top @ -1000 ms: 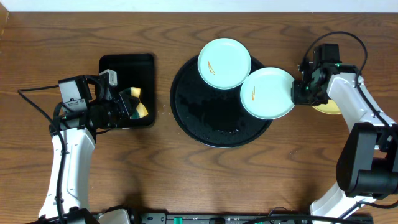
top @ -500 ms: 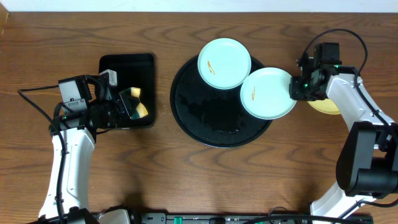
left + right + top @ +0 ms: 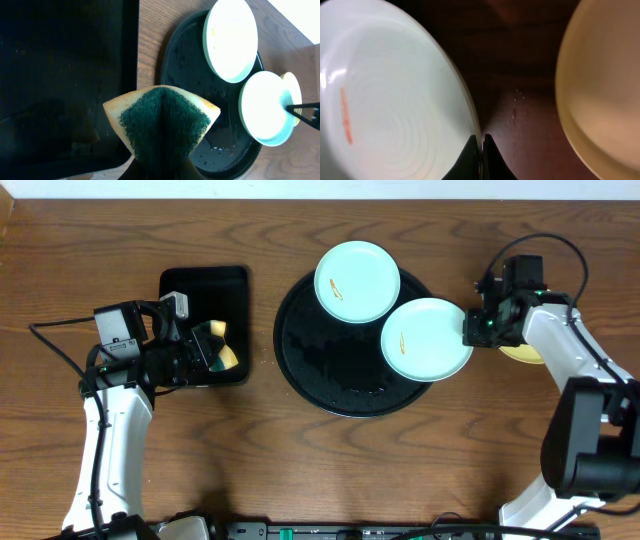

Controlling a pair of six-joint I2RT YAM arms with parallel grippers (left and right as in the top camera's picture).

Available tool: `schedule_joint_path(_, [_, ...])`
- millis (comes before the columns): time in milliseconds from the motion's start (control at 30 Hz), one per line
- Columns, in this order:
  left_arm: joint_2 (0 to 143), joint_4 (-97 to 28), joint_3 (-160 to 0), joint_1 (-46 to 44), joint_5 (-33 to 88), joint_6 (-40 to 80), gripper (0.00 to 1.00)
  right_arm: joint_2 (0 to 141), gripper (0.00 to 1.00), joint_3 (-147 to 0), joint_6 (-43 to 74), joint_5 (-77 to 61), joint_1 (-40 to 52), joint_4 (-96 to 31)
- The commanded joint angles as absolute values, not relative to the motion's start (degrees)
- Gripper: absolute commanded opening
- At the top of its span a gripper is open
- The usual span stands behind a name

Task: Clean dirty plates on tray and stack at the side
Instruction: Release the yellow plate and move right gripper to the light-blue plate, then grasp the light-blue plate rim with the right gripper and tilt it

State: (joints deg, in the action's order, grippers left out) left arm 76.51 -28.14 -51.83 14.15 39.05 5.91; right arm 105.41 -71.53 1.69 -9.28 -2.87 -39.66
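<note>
Fingertips of the right gripper press together on the right-hand rim of the nearer mint plate. That plate lies to the gripper's left, partly overhanging the right edge of the round black tray, while the yellow plate sits on the table on the gripper's other side. The left gripper, clamped on the sponge, waits well apart across the tray.

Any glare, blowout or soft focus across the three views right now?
Overhead: sharp and evenly lit; the glossy tray shows speckled glints. Left wrist: sponge crisp, far mint plate blown out to white. Right wrist: very close, near mint plate and yellow plate soft-edged, table between them dark.
</note>
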Motion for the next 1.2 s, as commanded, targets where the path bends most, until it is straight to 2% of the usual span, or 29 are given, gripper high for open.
schedule_joint_path(0, [76.84, -27.97, -51.75, 14.39, 39.40, 4.93, 0.08, 95.22, 0.01, -73.80, 2.35, -8.86, -2.52, -42.41])
schedule_joint_path(133, [76.82, -26.11, -51.75, 14.39, 39.40, 3.25, 0.08, 87.83, 0.01, -73.76, 5.52, -3.22, 2.00, -45.60])
schedule_joint_path(300, [76.64, -19.81, -51.77, 14.26, 39.40, 2.59, 0.08, 87.13, 0.01, -72.58, 13.89, 15.42, 13.39, -48.23])
schedule_joint_path(433, [74.61, -14.79, -51.77, 11.49, 39.33, 2.59, 0.07, 87.35, 0.01, -67.79, 18.79, 21.63, 20.25, -44.75])
schedule_joint_path(533, [72.75, -13.10, -51.77, 8.12, 36.82, 2.61, 0.08, 87.37, 0.01, -64.69, 20.99, 20.47, 21.45, -41.17])
schedule_joint_path(767, [70.50, -10.68, -51.77, -9.91, 25.91, 3.03, 0.08, 87.39, 0.01, -56.55, 21.17, 9.13, 19.79, -34.46])
schedule_joint_path(933, [74.13, -6.66, -51.77, -21.69, 21.61, 3.03, 0.08, 87.39, 0.01, -56.49, 20.62, 8.45, 19.79, -34.52])
schedule_joint_path(1167, [84.07, -3.29, -51.77, -30.46, 19.84, 3.95, 0.08, 87.39, 0.01, -55.42, 21.04, 5.93, 19.79, -34.17])
